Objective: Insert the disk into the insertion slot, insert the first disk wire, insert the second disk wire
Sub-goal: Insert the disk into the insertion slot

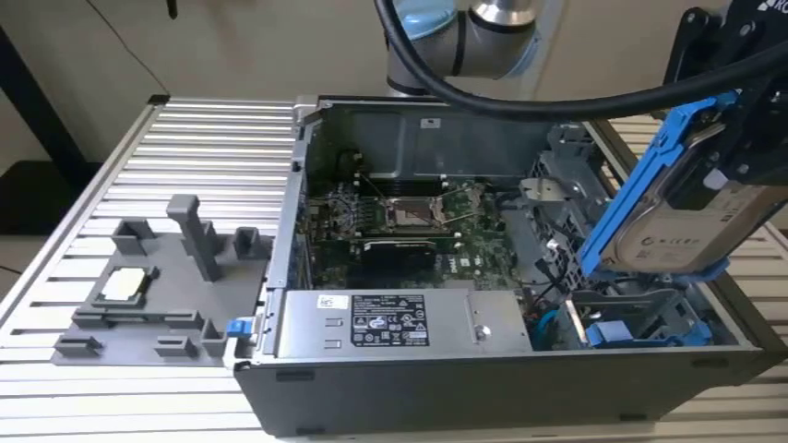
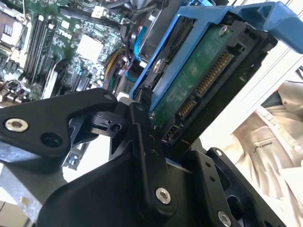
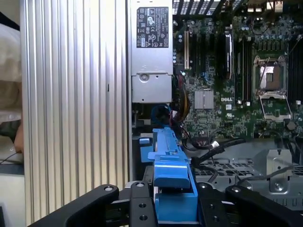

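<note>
**Gripper.** The gripper [image 3: 173, 207] is clamped on the disk [image 1: 674, 231]. Both wrist views show one black finger on each side of the blue carrier.

**Disk.** It is held in the air and tilted steeply, with one end raised high. In the exterior view its pale label side faces the camera. The second wrist view shows its green circuit-board side and connector row. It hangs over the drive cage at the end of the computer case [image 1: 493, 406] on the exterior view's right.

**Insertion slot.** The insertion slot [image 1: 626, 303] lies directly under the disk's lower end, and the disk is not seated in it. Whether that lower end touches the cage cannot be told.

**Surroundings.**
- A second blue carrier [image 1: 647, 332] sits in the cage beside the slot, near the case's front corner.
- A silver labelled box [image 1: 382, 323] runs along the case edge nearest the exterior camera.
- The motherboard [image 1: 407, 221] fills the middle of the case.
- The case stands on a ribbed metal table [image 1: 209, 138].
- A grey fixture [image 1: 161, 277] rests on the table beside the case, toward the table edge on the exterior view's left.
</note>
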{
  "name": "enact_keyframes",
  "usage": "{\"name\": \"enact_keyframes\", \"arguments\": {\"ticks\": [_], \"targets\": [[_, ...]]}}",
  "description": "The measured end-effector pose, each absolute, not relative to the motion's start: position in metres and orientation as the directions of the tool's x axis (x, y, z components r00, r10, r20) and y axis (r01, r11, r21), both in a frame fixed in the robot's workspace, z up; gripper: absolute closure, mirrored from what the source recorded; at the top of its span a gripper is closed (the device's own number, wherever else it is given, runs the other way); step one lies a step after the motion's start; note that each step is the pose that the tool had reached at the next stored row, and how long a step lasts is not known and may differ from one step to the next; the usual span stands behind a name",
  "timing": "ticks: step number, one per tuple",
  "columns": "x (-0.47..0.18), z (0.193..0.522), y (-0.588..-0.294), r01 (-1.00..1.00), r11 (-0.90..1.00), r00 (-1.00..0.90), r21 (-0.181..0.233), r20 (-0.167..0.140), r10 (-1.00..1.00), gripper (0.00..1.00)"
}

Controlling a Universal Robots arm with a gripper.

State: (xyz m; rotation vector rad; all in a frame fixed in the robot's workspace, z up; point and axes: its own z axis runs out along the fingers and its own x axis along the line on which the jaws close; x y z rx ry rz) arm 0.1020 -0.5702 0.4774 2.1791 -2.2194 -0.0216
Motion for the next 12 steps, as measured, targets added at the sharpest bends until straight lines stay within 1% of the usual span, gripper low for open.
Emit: {"name": "enact_keyframes", "arguments": {"ticks": [12], "targets": [[0.109, 0.463, -0.573, -0.999, 0.017, -0.016, 0.03, 0.013, -1.0, 0.67]]}}
